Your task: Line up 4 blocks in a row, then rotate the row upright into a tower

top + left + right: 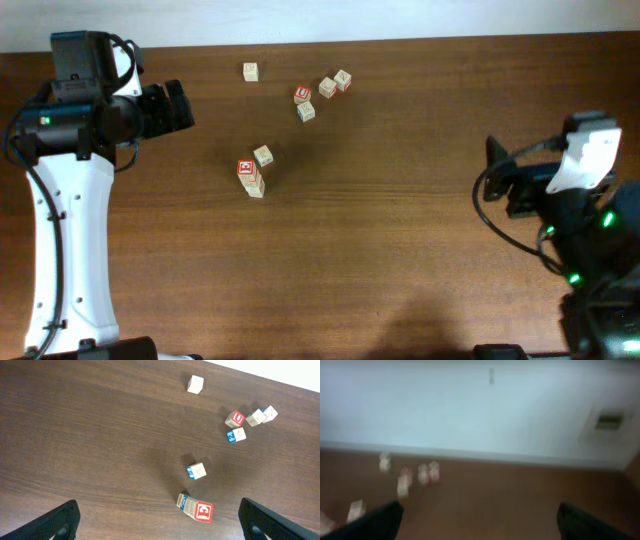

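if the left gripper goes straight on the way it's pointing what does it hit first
Probably the dark wooden table, just short of the red-faced wooden cube and the pale cube touching it, both slightly right of the open left gripper's line. Depth is hard to judge.

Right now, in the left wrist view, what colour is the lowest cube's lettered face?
That cube is red-faced; left wrist view.

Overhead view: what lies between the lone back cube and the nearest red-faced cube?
Nothing; bare table separates the lone cube from the red-faced cube, seen overhead and in the left wrist view.
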Action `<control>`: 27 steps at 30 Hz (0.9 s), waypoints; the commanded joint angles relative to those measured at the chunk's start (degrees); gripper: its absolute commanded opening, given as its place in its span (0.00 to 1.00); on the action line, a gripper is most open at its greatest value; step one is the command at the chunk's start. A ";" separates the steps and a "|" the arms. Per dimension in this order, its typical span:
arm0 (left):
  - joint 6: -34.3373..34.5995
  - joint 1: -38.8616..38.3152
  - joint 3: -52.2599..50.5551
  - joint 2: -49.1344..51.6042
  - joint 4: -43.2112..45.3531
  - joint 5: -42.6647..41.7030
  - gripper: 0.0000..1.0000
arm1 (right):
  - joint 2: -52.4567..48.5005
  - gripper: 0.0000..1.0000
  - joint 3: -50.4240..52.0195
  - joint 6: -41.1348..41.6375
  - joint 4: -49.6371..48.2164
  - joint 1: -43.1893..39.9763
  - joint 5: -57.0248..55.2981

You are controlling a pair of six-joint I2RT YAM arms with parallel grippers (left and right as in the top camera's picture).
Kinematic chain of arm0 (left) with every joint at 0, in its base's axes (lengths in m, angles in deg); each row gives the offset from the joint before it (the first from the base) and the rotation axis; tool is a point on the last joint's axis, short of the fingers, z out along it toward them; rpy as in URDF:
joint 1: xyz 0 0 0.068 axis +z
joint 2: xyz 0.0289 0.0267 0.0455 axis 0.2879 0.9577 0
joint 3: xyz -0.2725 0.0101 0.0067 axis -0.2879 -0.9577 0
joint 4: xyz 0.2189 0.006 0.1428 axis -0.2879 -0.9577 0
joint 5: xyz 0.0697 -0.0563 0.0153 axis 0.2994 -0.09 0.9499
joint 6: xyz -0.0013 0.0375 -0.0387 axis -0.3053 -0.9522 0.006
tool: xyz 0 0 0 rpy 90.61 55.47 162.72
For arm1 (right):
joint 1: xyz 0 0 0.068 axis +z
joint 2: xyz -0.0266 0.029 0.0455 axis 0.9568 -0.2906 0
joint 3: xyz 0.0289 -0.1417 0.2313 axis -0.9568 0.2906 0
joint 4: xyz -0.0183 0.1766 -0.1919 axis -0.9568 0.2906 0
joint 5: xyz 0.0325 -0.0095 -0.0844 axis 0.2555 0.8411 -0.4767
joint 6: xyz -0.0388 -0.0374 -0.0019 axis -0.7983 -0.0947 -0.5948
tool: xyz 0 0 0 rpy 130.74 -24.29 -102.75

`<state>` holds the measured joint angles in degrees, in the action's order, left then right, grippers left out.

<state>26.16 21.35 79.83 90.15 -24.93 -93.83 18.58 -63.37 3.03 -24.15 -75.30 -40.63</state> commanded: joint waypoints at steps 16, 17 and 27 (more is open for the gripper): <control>-0.55 0.15 0.46 0.13 0.09 0.26 0.99 | 42.42 0.98 60.94 -0.61 -26.97 -2.71 -1.05; -0.55 0.15 0.46 0.15 0.11 0.26 0.99 | 42.42 0.98 60.94 -0.61 -26.99 -2.71 -1.03; -0.55 0.15 0.46 0.13 0.11 0.26 0.99 | 42.40 0.98 60.94 -0.61 -26.99 -2.71 -1.03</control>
<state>26.16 21.35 79.83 90.24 -24.89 -93.76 60.35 -2.98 2.50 -51.31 -77.64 -40.72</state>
